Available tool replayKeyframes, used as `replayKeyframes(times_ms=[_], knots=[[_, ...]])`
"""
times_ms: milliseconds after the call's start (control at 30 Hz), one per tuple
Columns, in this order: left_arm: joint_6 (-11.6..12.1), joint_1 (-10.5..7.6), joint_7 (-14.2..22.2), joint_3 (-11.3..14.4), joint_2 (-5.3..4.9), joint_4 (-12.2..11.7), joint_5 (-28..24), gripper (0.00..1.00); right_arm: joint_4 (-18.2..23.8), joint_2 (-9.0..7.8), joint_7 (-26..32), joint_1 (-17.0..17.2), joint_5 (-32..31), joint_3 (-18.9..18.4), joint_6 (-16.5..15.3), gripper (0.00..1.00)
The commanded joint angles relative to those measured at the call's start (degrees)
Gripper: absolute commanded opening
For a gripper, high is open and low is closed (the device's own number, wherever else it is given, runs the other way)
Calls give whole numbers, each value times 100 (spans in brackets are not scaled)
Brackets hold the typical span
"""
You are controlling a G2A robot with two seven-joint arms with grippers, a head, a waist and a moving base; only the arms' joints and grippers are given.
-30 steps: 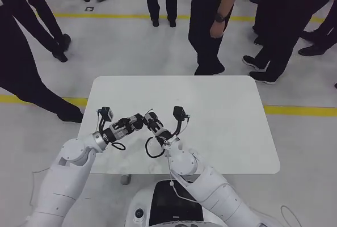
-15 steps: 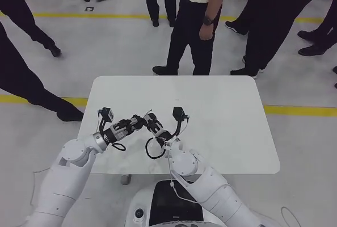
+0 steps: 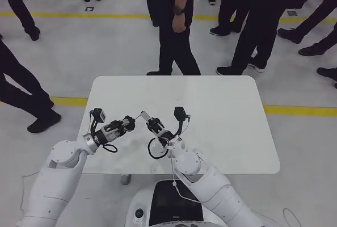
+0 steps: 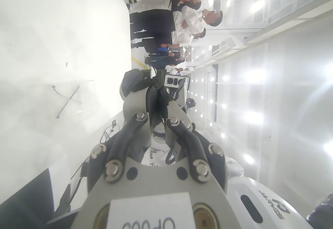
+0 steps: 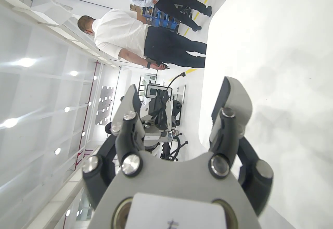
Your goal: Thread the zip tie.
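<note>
Over the white table (image 3: 225,113), near its left side, my two grippers face each other with a small gap between them. The left gripper (image 3: 130,121) is shut; the right wrist view shows it straight ahead with its dark fingers pressed together (image 5: 161,110). A thin black zip tie (image 3: 141,113) pokes out from its tip toward the right gripper. The right gripper (image 3: 147,118) is open, and its two fingers (image 5: 229,94) stand wide apart with nothing between them. In the left wrist view the left gripper (image 4: 154,96) hides most of the tie.
Several people stand on the floor beyond the table's far edge (image 3: 174,77). A yellow floor line (image 3: 304,110) runs past both sides. Faint crossed marks (image 4: 67,100) show on the tabletop under the grippers.
The left gripper has drawn back to the left, away from the right gripper it was touching, and the zip tie went with it. The right arm hardly moved.
</note>
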State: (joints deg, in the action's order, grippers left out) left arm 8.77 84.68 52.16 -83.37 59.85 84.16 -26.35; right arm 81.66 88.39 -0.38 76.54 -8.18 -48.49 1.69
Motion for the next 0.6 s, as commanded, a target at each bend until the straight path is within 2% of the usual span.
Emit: replayKeyframes(times_ms=[0, 200, 233, 300, 433, 567], knots=[[-2, 0, -1, -18, -7, 6, 57, 0, -1, 0, -1, 0, 0, 0, 0, 100], [-2, 0, -1, -18, -7, 6, 57, 0, -1, 0, -1, 0, 0, 0, 0, 100], [-58, -6, -40, -4, -4, -12, 9, 0, -1, 0, -1, 0, 0, 0, 0, 100], [-131, -52, 168, -66, -23, -106, -135, 0, 5, -11, 134, 48, 160, -70, -66, 100], [-198, -213, 1128, -394, -127, -536, -350, 0, -61, -113, 1132, 106, 756, -467, -511, 100], [-251, -487, 2291, -573, -227, -1079, -527, 0, -219, -197, 2259, -17, 1144, -682, -592, 100]])
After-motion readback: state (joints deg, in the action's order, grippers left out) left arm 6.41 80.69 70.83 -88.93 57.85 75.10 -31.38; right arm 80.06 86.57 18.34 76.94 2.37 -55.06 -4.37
